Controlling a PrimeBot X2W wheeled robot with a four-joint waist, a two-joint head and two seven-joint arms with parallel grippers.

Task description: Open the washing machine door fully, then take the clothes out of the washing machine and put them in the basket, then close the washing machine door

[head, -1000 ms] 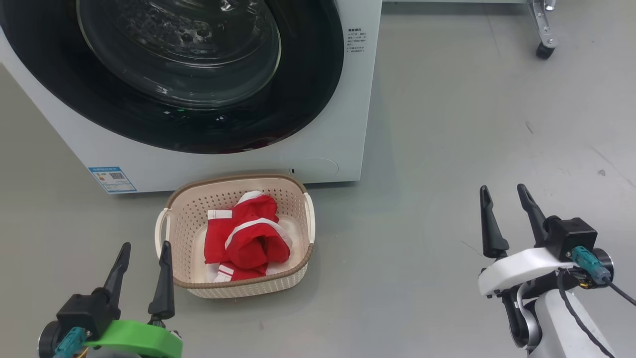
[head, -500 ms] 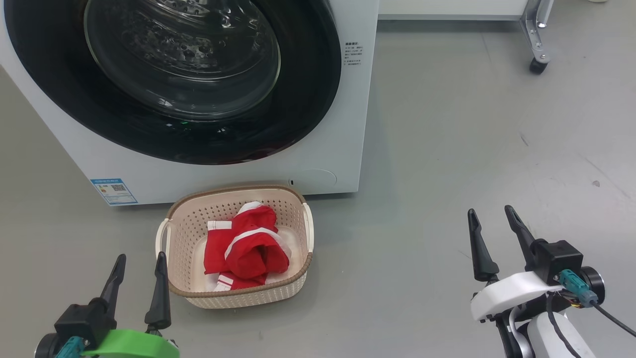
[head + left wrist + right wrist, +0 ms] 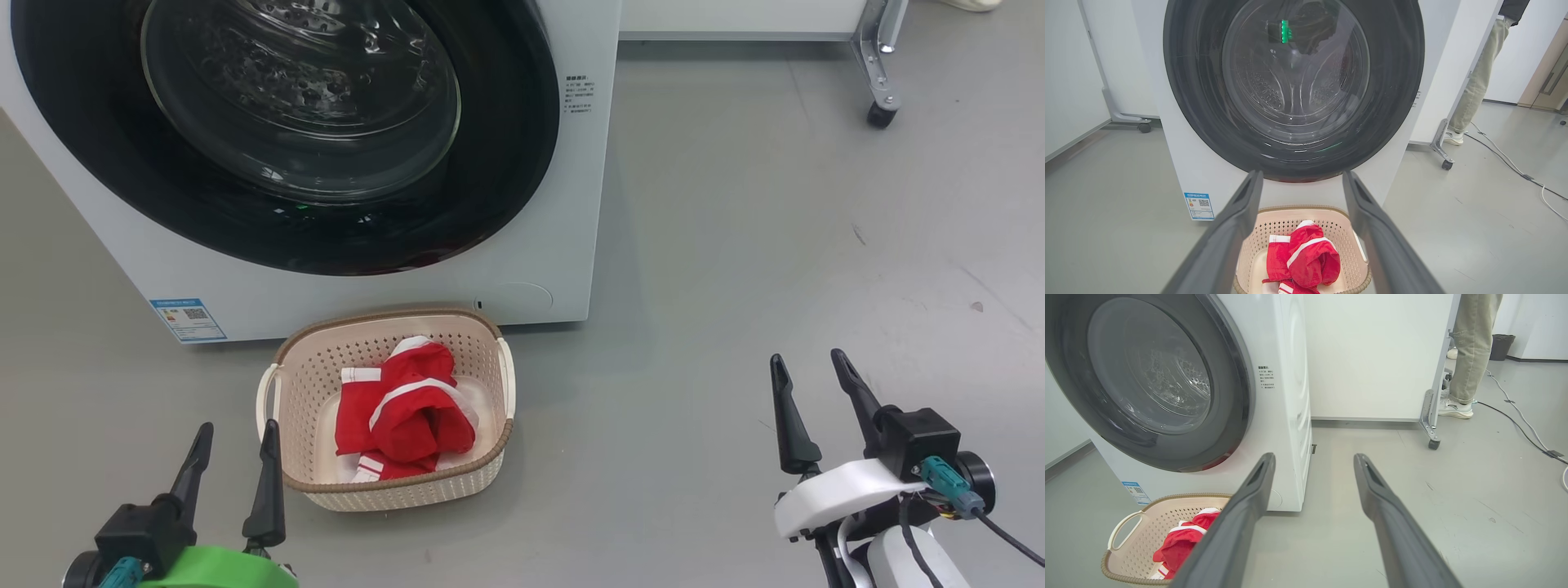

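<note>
Both spread wide and empty: left pincer (image 3: 237, 426) just beside basket (image 3: 384, 315), right pincer (image 3: 807, 357) well apart over grey floor (image 3: 735, 245). Red clothes (image 3: 404, 404) heaped inside basket, near washer (image 3: 563, 245) front. Door (image 3: 498, 163) seemingly shut flush against washer, its dark rim hard to read.

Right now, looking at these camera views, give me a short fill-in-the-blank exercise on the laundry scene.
The red white-striped clothes lie ____ the cream perforated plastic basket.
The white washing machine's round black-rimmed glass door is ____.
The left gripper and right gripper both stand ____ and empty.
Missing: inside; shut; open.
</note>
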